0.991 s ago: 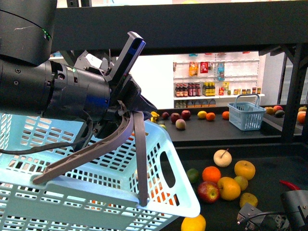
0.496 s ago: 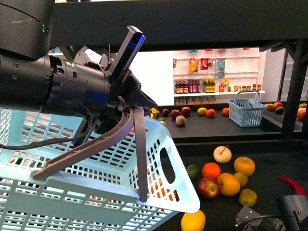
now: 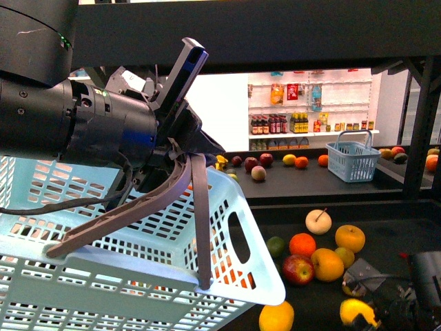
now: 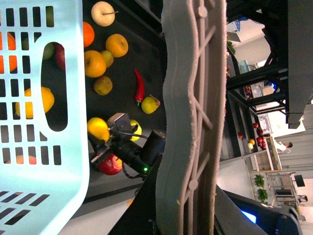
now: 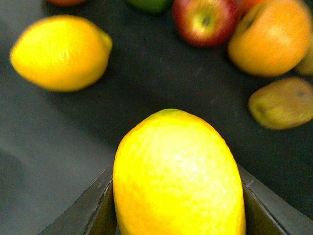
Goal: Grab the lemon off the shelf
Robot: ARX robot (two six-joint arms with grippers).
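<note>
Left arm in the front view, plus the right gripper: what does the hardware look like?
The left arm is a black cylindrical housing with a small green light, a black cable looping beneath and a dark wedge-shaped mount on top. The left gripper has long brownish-mauve strap-like fingers. The right gripper has a black body, thin black wires and flat dark grey finger plates.

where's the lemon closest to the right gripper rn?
Front view, bottom right: the lemon sits between the right gripper's fingers over the black shelf deck, right of a second lemon beside the basket corner.
</note>
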